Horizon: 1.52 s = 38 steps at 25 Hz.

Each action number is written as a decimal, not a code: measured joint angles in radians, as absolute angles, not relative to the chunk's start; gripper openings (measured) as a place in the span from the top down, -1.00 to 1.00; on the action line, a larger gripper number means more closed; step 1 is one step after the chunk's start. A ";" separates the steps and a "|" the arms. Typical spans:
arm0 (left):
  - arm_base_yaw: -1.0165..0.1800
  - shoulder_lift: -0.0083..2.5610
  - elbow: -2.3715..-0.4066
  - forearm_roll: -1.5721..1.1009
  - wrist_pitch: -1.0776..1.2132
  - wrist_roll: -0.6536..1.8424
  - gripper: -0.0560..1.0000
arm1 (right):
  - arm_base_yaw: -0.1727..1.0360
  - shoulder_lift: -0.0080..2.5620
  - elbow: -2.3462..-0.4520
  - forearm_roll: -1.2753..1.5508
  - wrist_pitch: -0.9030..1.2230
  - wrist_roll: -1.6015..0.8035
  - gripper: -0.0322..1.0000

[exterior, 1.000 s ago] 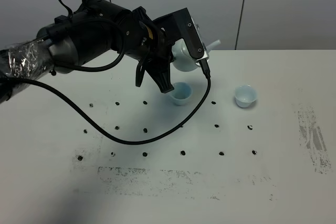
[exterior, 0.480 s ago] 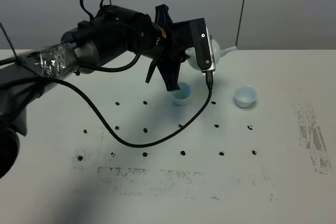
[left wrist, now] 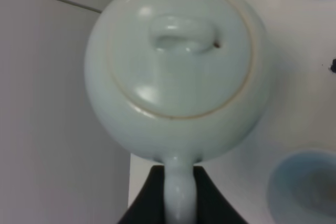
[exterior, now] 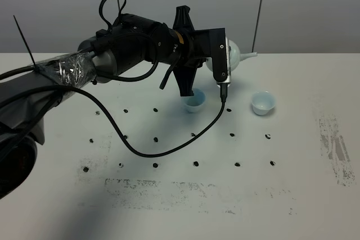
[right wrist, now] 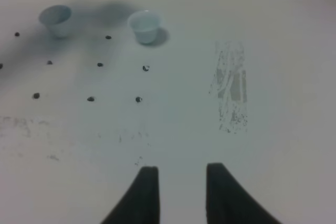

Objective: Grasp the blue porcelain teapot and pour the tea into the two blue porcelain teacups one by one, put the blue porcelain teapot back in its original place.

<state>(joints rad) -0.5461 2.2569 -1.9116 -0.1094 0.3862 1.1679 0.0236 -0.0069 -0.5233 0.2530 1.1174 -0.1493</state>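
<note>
Exterior high view: the left gripper (left wrist: 178, 211) clamps the blue porcelain teapot (exterior: 235, 54) by its handle (left wrist: 179, 182). The pot is carried clear of the table (exterior: 292, 195), above and behind the right-hand teacup (exterior: 263, 103). Its spout (exterior: 252, 55) is aimed toward that cup's side, apparently to line up a pour. The other teacup (exterior: 194, 100) sits left of that cup. The right gripper (right wrist: 181, 192), jaws apart and empty, hangs well in front of that cup.

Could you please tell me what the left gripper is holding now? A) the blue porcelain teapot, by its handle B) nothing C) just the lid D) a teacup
A: in the left wrist view, the left gripper clamps the loop handle of the blue porcelain teapot.
</note>
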 joint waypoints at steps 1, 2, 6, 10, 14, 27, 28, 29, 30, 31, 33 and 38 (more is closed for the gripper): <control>-0.546 2.257 -1.912 -0.109 0.385 1.168 0.75 | 0.024 -0.007 -0.523 0.253 1.117 -0.149 0.53; -0.546 2.257 -1.912 -0.110 0.385 1.168 0.75 | 0.024 -0.007 -0.523 0.253 1.117 -0.149 0.53; -0.546 2.257 -1.912 -0.111 0.385 1.200 0.75 | 0.024 -0.007 -0.523 0.253 1.117 -0.149 0.53; -0.546 2.257 -1.912 -0.111 0.386 1.321 0.75 | 0.024 -0.007 -0.523 0.253 1.117 -0.149 0.53; -0.546 2.257 -1.912 -0.111 0.386 1.448 0.75 | 0.024 -0.007 -0.523 0.253 1.117 -0.149 0.53; -0.551 2.286 -1.982 -0.110 0.384 1.554 0.75 | 0.024 -0.007 -0.523 0.253 1.117 -0.149 0.53; -0.552 2.299 -2.007 -0.110 0.388 1.555 0.75 | 0.024 -0.007 -0.523 0.253 1.117 -0.149 0.53; -0.556 2.315 -2.031 -0.110 0.395 1.555 0.75 | 0.024 -0.007 -0.523 0.253 1.117 -0.149 0.53; -0.558 2.329 -2.058 -0.110 0.402 1.555 0.75 | 0.024 -0.007 -0.523 0.253 1.117 -0.149 0.53; -0.560 2.344 -2.082 -0.110 0.410 1.555 0.75 | 0.024 -0.007 -0.523 0.253 1.117 -0.149 0.53; -0.566 2.368 -2.111 -0.108 0.421 1.556 0.75 | 0.024 -0.007 -0.523 0.253 1.117 -0.149 0.53; -0.583 2.415 -2.119 -0.066 0.428 1.563 0.75 | 0.024 -0.007 -0.523 0.253 1.117 -0.149 0.53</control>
